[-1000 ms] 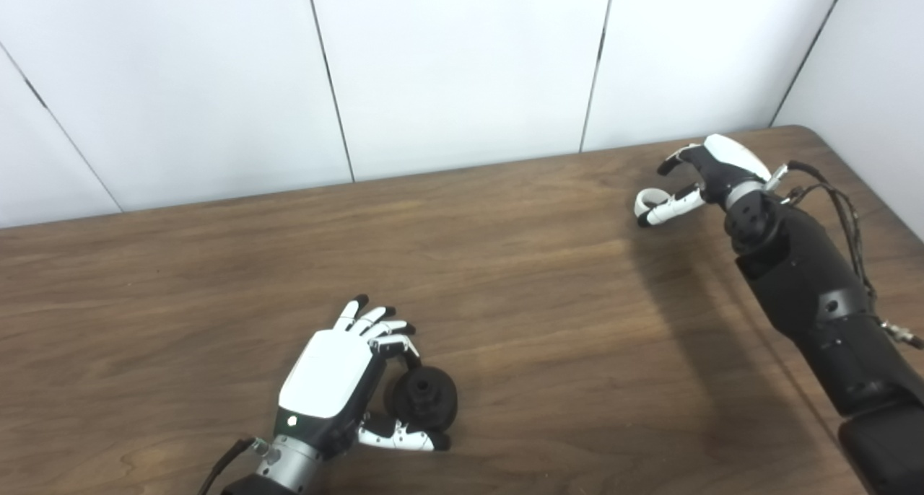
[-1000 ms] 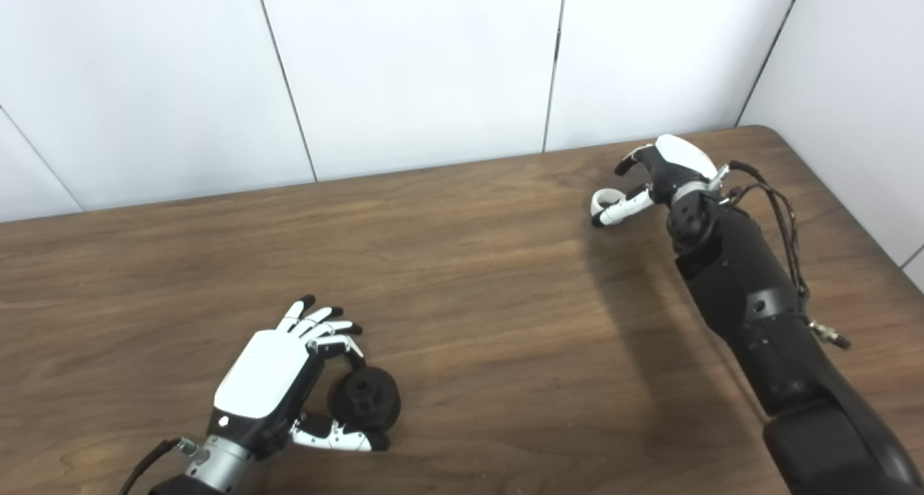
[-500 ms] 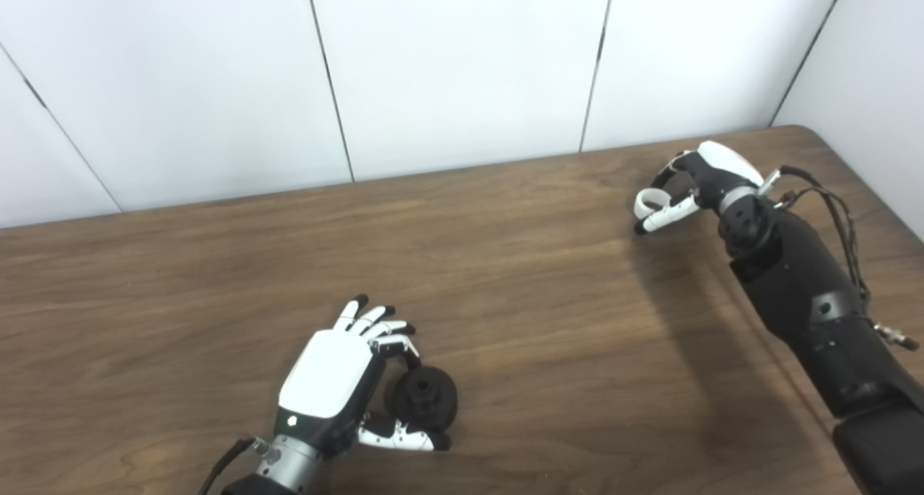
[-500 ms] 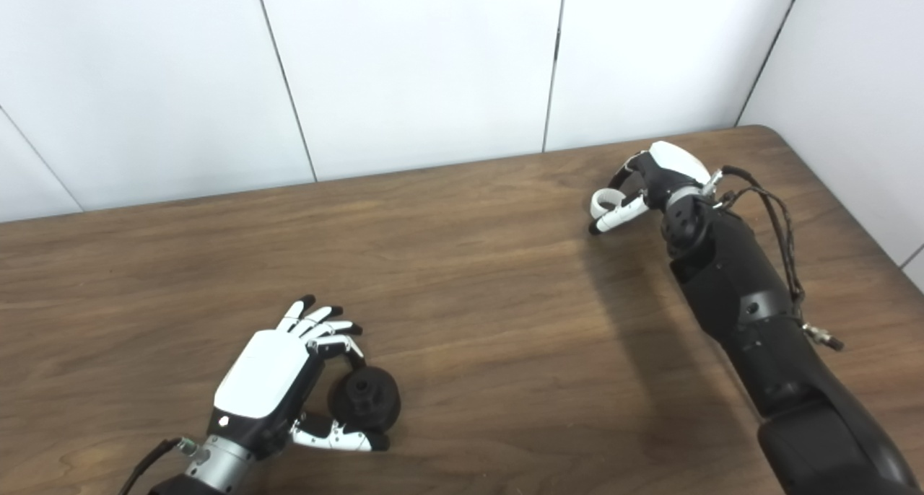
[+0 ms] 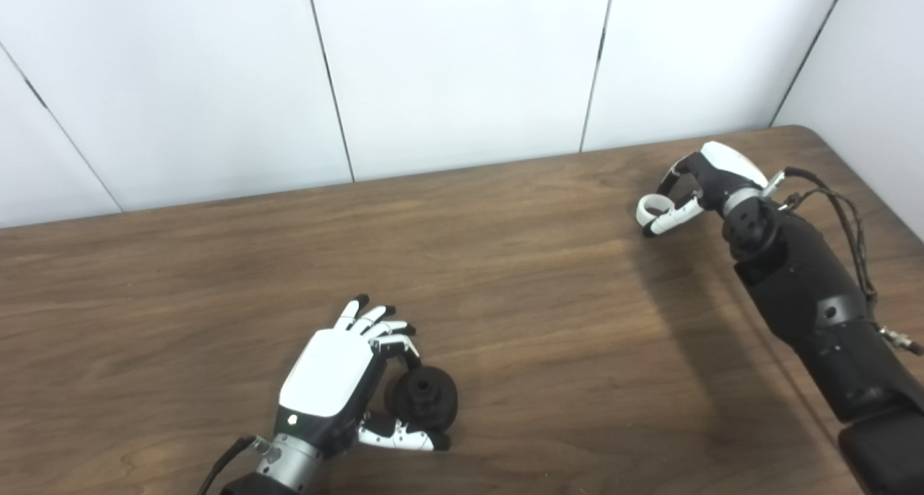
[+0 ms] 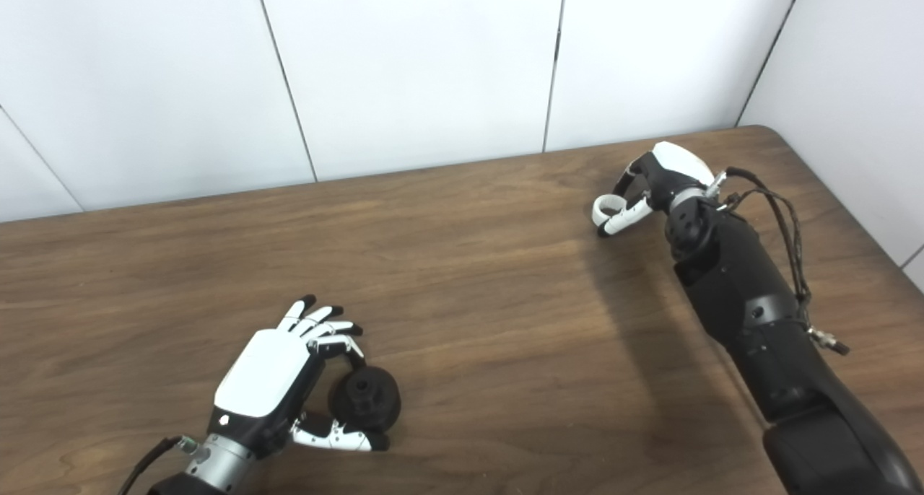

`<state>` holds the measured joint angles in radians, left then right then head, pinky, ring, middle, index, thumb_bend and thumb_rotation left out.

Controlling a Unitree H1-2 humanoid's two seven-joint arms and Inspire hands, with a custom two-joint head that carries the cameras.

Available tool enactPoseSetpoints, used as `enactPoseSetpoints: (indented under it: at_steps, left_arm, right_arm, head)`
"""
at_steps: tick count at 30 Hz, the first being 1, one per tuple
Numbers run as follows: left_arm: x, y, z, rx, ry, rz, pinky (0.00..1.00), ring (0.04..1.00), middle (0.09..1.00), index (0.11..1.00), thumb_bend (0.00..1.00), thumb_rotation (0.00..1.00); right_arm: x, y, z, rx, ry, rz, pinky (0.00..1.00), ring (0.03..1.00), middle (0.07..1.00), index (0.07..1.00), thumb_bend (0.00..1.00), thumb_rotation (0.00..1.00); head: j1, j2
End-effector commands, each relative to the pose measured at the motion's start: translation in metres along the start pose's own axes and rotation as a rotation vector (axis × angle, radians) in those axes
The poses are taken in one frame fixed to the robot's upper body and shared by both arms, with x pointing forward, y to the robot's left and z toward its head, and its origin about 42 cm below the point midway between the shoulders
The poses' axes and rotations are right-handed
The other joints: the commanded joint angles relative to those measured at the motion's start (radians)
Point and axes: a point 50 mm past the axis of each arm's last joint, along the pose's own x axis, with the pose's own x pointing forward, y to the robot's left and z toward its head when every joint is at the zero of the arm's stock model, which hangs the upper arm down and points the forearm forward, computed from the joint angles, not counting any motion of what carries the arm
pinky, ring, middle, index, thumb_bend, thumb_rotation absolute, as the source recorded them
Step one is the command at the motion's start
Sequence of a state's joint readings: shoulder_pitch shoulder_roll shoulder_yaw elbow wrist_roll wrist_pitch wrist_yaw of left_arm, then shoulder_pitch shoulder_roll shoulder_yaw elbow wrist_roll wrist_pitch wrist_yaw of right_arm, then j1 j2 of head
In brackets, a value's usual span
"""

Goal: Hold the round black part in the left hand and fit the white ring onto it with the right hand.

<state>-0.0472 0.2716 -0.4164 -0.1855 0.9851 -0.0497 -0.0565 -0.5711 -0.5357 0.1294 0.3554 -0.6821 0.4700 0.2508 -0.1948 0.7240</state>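
Note:
The round black part (image 5: 424, 399) rests on the wooden table (image 5: 541, 300) near the front. My left hand (image 5: 336, 376) is beside it on the left, with a finger on its top and the thumb under its near side, gripping it. The small white ring (image 5: 648, 208) is at the far right of the table. My right hand (image 5: 696, 185) is curled over it, with the ring pinched between thumb and a fingertip. I cannot tell whether the ring is off the table. The same shows in the right eye view: black part (image 6: 364, 399), ring (image 6: 605, 206).
White wall panels (image 5: 462, 69) stand right behind the table's far edge. The table's right corner (image 5: 808, 130) is close to the right hand. Loose cables (image 5: 844, 213) run along the right forearm.
The right hand's fingers have curled down and closed on the white ring, and the hand has shifted slightly. The left hand and black part have not moved.

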Motion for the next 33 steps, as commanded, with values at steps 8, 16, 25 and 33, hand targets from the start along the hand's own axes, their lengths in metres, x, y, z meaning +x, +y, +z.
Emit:
enactPoseSetpoints:
  at_steps: [8,16,25,33]
  left_arm:
    - [-0.001,0.003,0.0,0.032,0.001,-0.007,1.0,0.897,0.78,0.484,0.52,0.05]
    - [0.0,0.003,0.0,0.032,0.001,-0.006,1.0,0.897,0.78,0.484,0.52,0.05]
    - [0.001,0.002,0.001,0.033,-0.002,0.001,1.0,0.897,0.78,0.484,0.52,0.06]
    - [0.002,0.0,0.001,0.031,0.0,-0.001,1.0,0.898,0.781,0.484,0.52,0.06]
  right_arm:
    - [-0.001,-0.028,0.006,0.039,-0.05,-0.139,1.0,1.0,0.89,0.486,0.52,0.14]
    - [-0.002,-0.028,0.006,0.036,-0.061,-0.149,1.0,0.997,0.871,0.484,0.52,0.13]
    - [-0.02,-0.035,0.012,0.026,-0.116,-0.128,1.0,0.992,0.865,0.485,0.52,0.13]
    - [-0.04,-0.032,0.031,-0.013,-0.205,-0.094,1.0,0.987,0.853,0.486,0.52,0.13]
  head:
    - [-0.003,0.001]
    - [0.001,0.001]
    - [0.01,0.002]
    - [0.011,0.002]
